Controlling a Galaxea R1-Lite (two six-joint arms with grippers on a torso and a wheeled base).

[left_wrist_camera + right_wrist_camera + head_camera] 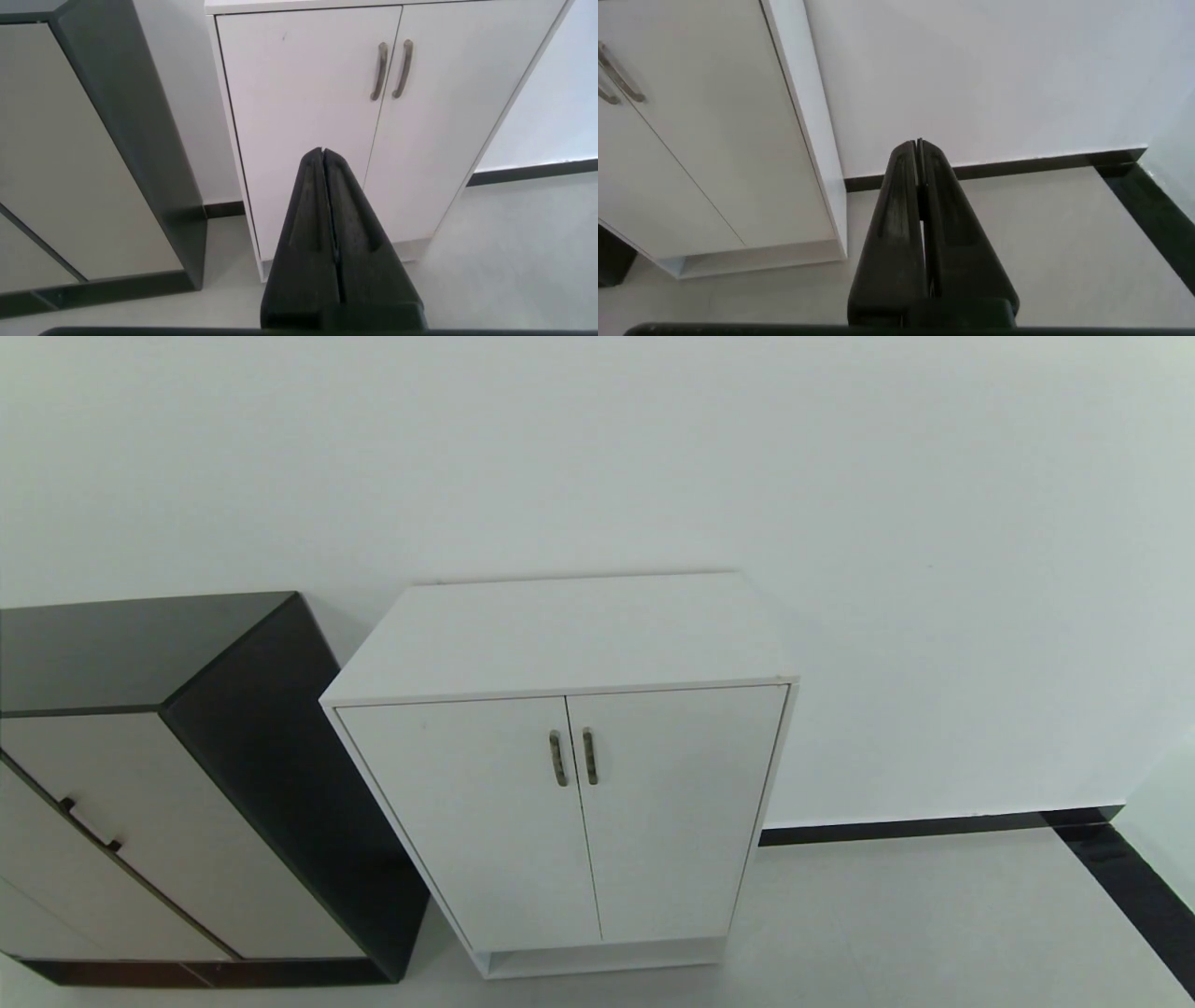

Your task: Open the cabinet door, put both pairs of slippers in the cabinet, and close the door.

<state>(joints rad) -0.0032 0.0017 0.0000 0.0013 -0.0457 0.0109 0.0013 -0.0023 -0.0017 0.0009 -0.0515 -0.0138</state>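
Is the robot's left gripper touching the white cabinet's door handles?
Apart. The left wrist view shows the shut left gripper back from the white cabinet, with bare door panel between its tip and the door handles.

The cabinet [485,821] was white with grey handles [558,758]. The cupboard [271,756] was black with pale doors [112,803]. The left gripper [323,154] and right gripper [919,145] were black.

The white cabinet [569,635] stands upright on the floor [934,915], its back to the wall [597,448]. Both doors are shut, the left door [476,821] and the right door [672,803] meeting at a centre seam. Two slim vertical handles [558,758] sit side by side near its top.
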